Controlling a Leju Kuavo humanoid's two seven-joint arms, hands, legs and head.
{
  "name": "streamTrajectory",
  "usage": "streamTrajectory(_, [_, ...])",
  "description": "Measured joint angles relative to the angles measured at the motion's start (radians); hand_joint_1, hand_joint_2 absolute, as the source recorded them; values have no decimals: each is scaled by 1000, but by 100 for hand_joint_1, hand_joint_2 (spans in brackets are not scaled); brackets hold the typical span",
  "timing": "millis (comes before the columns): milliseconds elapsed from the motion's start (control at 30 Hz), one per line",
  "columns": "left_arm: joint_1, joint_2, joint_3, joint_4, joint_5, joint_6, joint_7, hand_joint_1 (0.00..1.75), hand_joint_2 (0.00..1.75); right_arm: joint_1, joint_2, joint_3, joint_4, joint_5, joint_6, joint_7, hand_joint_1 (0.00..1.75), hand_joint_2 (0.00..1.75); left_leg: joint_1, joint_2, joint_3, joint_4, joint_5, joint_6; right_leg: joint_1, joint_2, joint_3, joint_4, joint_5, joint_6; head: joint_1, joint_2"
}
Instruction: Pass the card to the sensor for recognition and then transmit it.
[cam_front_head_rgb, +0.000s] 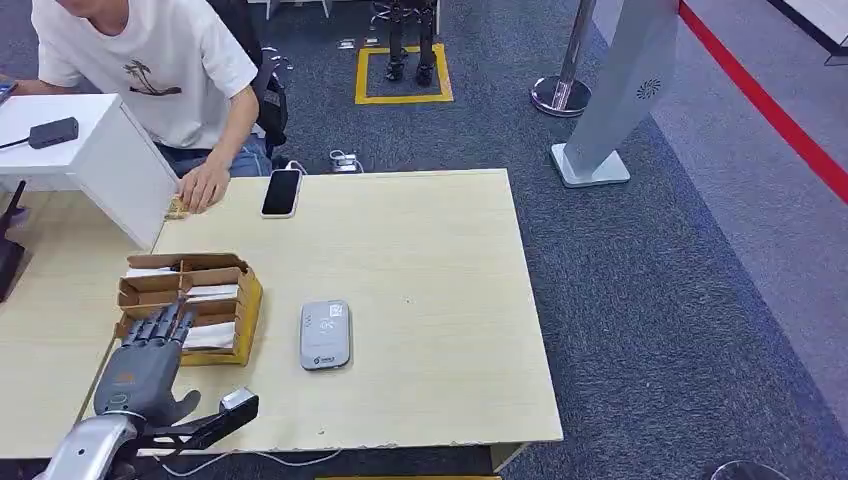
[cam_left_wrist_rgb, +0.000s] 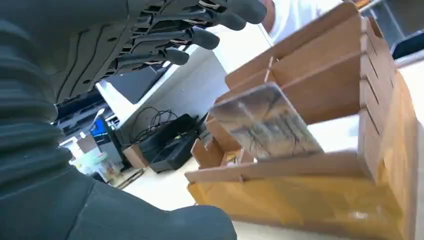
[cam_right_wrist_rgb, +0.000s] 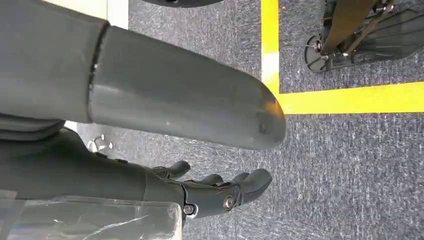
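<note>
In the cardboard box (cam_front_head_rgb: 243, 306), cards (cam_front_head_rgb: 210, 292) fill slots; left robot hand (cam_front_head_rgb: 148, 360) spread wide above.

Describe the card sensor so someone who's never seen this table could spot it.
On the light wooden table, look near the front edge, just right of the brown cardboard card box that the left hand reaches toward. The sensor is the small flat grey rounded-rectangle device lying alone. The black phone at the far edge is dark and slimmer.

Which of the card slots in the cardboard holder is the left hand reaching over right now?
The slot nearest the robot: the left hand has its fingers over the near end of the cardboard holder, above the white card there. The farther slots lie beyond its fingertips.
</note>
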Motion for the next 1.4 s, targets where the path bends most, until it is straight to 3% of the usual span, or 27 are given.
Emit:
streamTrajectory(167, [-23,-37,25,0,-36,8,-18,0,175,0,0,0,0,-2,0,0,0,0,0,0,0,0,0,0,0,0,0,0,0,0,0,0])
streamTrajectory(667, [-66,-93,83,50,-58,-3,-42,0,175,-1,0,0,0,21,0,3,0,0,0,0,0,0,0,0,0,0,0,0,0,0,0,0])
streamTrajectory(1400, [-88,-111,84,79,-50,-31,-66,0,175,-1,0,0,0,24,0,0,0,0,0,0,0,0,0,0,0,0,0,0,0,0,0,0])
